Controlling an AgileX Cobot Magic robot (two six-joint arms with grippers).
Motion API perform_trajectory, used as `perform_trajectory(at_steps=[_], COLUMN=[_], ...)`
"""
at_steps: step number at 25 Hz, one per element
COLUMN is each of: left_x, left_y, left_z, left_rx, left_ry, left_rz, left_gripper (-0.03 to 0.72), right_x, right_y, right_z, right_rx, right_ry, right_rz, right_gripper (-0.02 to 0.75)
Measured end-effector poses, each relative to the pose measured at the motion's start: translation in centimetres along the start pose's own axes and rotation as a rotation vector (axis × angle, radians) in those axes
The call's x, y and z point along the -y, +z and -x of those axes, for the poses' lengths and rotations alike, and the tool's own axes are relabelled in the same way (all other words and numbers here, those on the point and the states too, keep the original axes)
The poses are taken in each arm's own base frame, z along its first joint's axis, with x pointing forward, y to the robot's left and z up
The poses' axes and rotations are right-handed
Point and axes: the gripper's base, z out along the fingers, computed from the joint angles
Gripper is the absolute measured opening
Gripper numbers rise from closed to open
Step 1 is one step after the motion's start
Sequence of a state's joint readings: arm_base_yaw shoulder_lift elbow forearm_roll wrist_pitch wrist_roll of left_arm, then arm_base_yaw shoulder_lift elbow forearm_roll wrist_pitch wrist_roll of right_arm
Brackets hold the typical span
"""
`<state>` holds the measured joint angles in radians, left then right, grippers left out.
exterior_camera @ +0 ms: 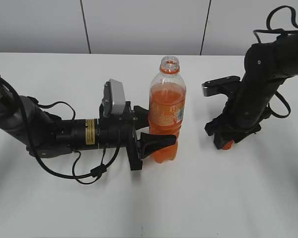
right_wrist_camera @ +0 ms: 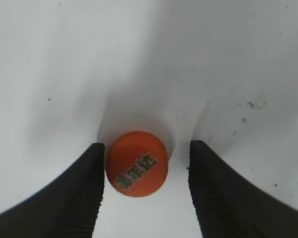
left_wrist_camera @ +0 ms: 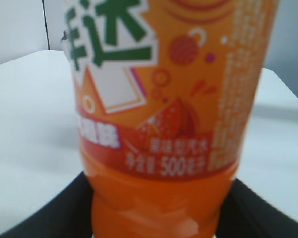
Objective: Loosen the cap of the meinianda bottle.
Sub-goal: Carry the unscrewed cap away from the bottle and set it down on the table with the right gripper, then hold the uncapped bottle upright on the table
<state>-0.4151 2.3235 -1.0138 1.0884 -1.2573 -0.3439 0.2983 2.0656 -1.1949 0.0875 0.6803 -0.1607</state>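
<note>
the cap lies flat on the white table, off the upright meinianda bottle, between the right gripper's parted jaws; left gripper clamps the bottle's lower body, open neck up

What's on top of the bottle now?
Nothing. The bottle has an open mouth with only its orange neck ring. The cap lies on the table between the right gripper jaws. Under the cap is hidden.
</note>
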Motion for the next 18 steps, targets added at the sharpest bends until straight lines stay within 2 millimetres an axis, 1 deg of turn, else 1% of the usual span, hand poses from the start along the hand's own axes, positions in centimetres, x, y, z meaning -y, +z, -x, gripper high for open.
perform_trajectory(at_steps=[1, 5, 6, 13, 15, 18], left_x=[0.0, 0.0, 0.0, -0.02, -0.06, -0.04], left_y=[0.0, 0.0, 0.0, 0.0, 0.0, -0.05], left_z=[0.0, 0.0, 0.0, 0.03, 0.01, -0.61], left_rx=[0.0, 0.0, 0.0, 0.003, 0.001, -0.038], left_ry=[0.0, 0.0, 0.0, -0.007, -0.038, -0.089], left_rz=[0.0, 0.0, 0.0, 0.002, 0.006, 0.013], left_gripper=[0.402, 0.402, 0.402, 0.407, 0.45, 0.52], right_x=[-0.01, -0.11, -0.13, -0.22, -0.22, -0.22], right_y=[0.0, 0.0, 0.0, -0.07, -0.07, -0.07], right_z=[0.01, 0.02, 0.02, -0.22, -0.22, -0.23], right_rx=[0.001, 0.002, 0.002, -0.024, -0.024, -0.025], right_ry=[0.002, 0.016, 0.019, 0.008, 0.003, -0.001], right_rz=[0.001, 0.012, 0.014, 0.024, 0.024, 0.024], right_gripper=[0.421, 0.545, 0.566, 0.576, 0.576, 0.576])
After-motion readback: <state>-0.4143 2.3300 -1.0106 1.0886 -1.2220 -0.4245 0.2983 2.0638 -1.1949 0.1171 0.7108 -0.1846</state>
